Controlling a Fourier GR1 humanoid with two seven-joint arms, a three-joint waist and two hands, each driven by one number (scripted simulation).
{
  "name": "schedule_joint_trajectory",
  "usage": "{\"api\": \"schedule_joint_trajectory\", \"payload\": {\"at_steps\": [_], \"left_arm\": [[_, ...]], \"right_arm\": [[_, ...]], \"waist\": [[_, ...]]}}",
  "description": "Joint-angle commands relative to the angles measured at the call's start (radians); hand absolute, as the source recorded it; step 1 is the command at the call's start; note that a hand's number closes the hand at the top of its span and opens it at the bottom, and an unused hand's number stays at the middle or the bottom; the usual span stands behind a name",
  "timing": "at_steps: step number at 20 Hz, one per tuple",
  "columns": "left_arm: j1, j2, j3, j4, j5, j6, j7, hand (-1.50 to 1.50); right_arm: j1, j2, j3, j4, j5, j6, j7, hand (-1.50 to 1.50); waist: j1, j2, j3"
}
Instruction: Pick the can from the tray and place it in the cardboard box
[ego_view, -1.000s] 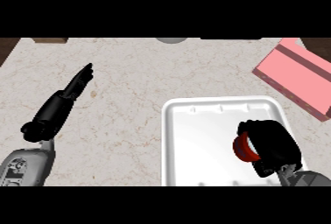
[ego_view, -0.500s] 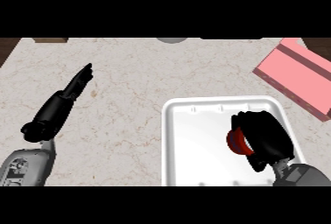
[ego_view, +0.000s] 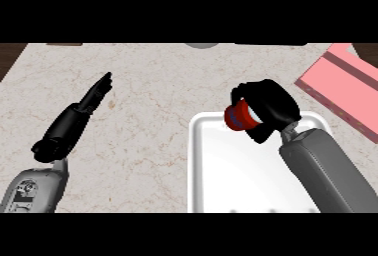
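The right hand (ego_view: 267, 106) is curled round the red can (ego_view: 240, 117), held above the white tray (ego_view: 214, 170), pink box (ego_view: 341, 85) off to its right; left hand (ego_view: 81, 112) rests, fingers straight.

Right hand holding the can at the tray's far edge
Right hand (ego_view: 269, 105) curls round the red can (ego_view: 240, 116) over the white tray (ego_view: 221, 170); left hand (ego_view: 74, 120) rests open on the worktop (ego_view: 148, 75); pink box (ego_view: 343, 85) at right

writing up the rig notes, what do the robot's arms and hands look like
Both forearms are grey, smooth and rounded. The left forearm shows small dark markings near its lower end. Each ends in a glossy black hand: the left hand is long and narrow with tapering fingers, the right hand bulkier and rounded. No cables or sleeves show.
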Motion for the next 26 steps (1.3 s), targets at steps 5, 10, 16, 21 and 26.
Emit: {"api": "schedule_joint_trajectory", "payload": {"at_steps": [5,10,16,21,26], "left_arm": [[0.006,-0.015,0.014,-0.04,0.017,-0.007,0.065,0.0],[0.053,0.013,0.034,-0.053,0.013,-0.012,0.018,0.0],[0.004,0.007,0.042,-0.038,0.019,-0.018,0.045,0.0],[-0.031,-0.005,0.034,-0.012,-0.003,-0.012,0.046,0.0],[-0.001,-0.004,0.03,-0.015,0.008,-0.034,0.01,0.0]], "right_arm": [[-0.142,0.009,-0.118,-0.037,0.004,-0.012,-0.024,1.5],[-0.155,-0.001,-0.306,-0.154,-0.058,-0.032,0.175,1.5],[-0.263,-0.012,-0.449,0.012,-0.043,-0.098,0.279,1.5],[-0.328,-0.104,-0.552,0.185,-0.065,-0.149,0.203,1.5],[-0.375,-0.311,-0.613,0.447,-0.045,-0.131,0.021,1.5]], "waist": [[-0.026,-0.008,-0.001],[-0.045,-0.016,-0.001],[-0.021,-0.005,-0.001],[-0.021,-0.004,-0.001],[-0.008,0.002,0.0]]}}
